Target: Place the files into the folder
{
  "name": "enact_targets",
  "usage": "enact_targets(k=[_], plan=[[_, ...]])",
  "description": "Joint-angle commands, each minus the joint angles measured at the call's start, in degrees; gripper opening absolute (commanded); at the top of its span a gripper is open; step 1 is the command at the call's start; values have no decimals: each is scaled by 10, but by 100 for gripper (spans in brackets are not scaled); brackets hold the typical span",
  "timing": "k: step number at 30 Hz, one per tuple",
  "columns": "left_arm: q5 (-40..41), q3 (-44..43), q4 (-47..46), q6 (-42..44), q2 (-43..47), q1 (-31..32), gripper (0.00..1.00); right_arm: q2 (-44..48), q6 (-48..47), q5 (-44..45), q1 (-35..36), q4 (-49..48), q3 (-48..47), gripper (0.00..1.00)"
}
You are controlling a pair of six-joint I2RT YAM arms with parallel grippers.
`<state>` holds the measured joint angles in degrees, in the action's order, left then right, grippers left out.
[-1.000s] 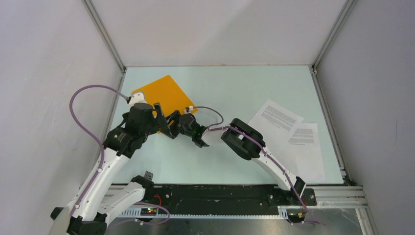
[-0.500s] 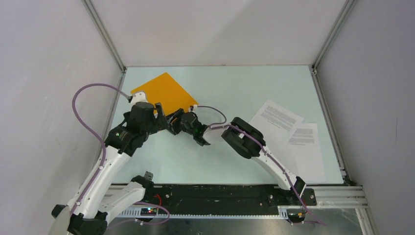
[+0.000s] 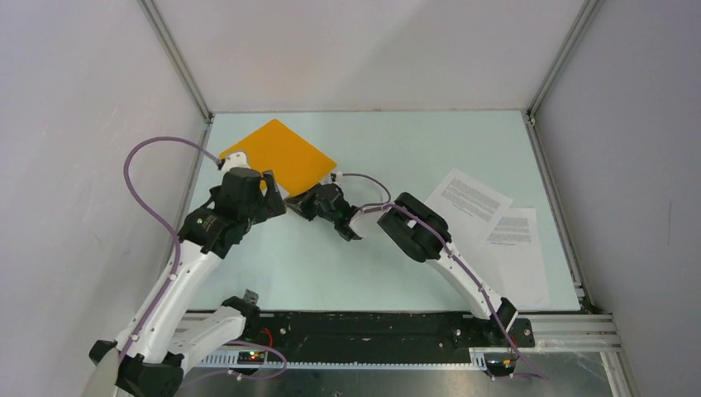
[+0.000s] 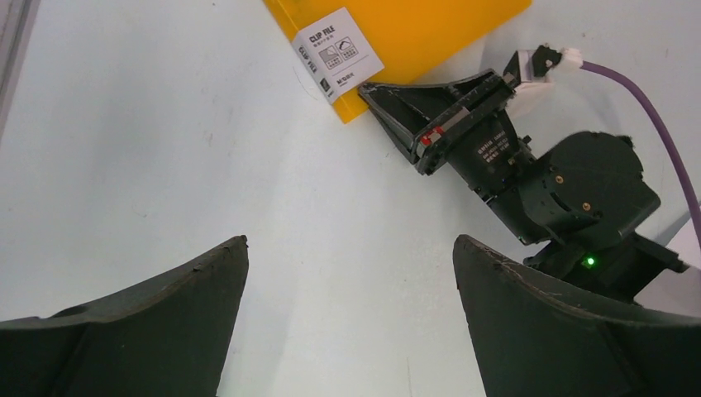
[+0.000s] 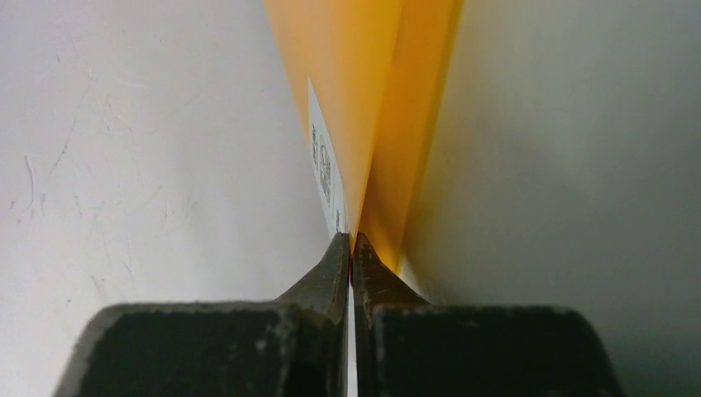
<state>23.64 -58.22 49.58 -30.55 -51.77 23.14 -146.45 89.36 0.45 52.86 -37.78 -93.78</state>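
folder point(image 3: 285, 155): flat on table point(image 3: 331, 273) | files point(image 3: 496, 238): loose, overlapping

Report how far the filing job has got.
Done: nothing filed; the files lie loose on the right of the table. In hand: the right end effector is shut on the folder at its labelled corner; the left end effector hangs open beside it. Left: open the folder, bring the sheets over, insert them.

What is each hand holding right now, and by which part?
The right hand pinches the folder at the corner beside its white label; the left hand is open, empty.
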Motion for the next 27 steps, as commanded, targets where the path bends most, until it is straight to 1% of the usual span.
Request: enact_targets(k=[1, 2, 3, 4, 5, 6, 7, 10, 11, 12, 15, 18, 20, 27], plan=[[-16, -43, -5, -32, -17, -28, 98, 53, -109, 15, -24, 10, 47, 0], [-21, -59, -6, -41, -30, -32, 98, 71, -130, 18, -26, 10, 81, 0], [-30, -66, -6, -59, -46, -42, 98, 111, -176, 29, -28, 12, 101, 0], [-32, -84, -6, -68, -55, -45, 98, 132, -200, 36, -28, 19, 141, 0], [-34, -94, -6, -86, -76, -49, 98, 173, -251, 51, -26, 22, 160, 0], [-35, -119, -7, -93, -89, -50, 98, 194, -276, 61, -24, 31, 199, 0], [-36, -133, -7, -107, -114, -51, 98, 233, -331, 85, -16, 37, 214, 0], [-46, -204, -8, -131, -174, -51, 98, 296, -475, 150, 15, 74, 271, 0], [-48, -218, -7, -139, -202, -51, 98, 319, -500, 186, 34, 81, 285, 0], [-49, -244, -8, -147, -215, -51, 98, 336, -546, 202, 44, 89, 292, 0], [-48, -290, -7, -159, -274, -55, 98, 361, -626, 278, 88, 89, 320, 0], [-63, -339, -8, -171, -317, -65, 98, 372, -714, 344, 126, 83, 330, 0], [-67, -362, -7, -172, -336, -68, 98, 372, -756, 375, 143, 79, 333, 0], [-79, -365, -8, -184, -361, -74, 98, 357, -881, 426, 176, 35, 334, 0]])
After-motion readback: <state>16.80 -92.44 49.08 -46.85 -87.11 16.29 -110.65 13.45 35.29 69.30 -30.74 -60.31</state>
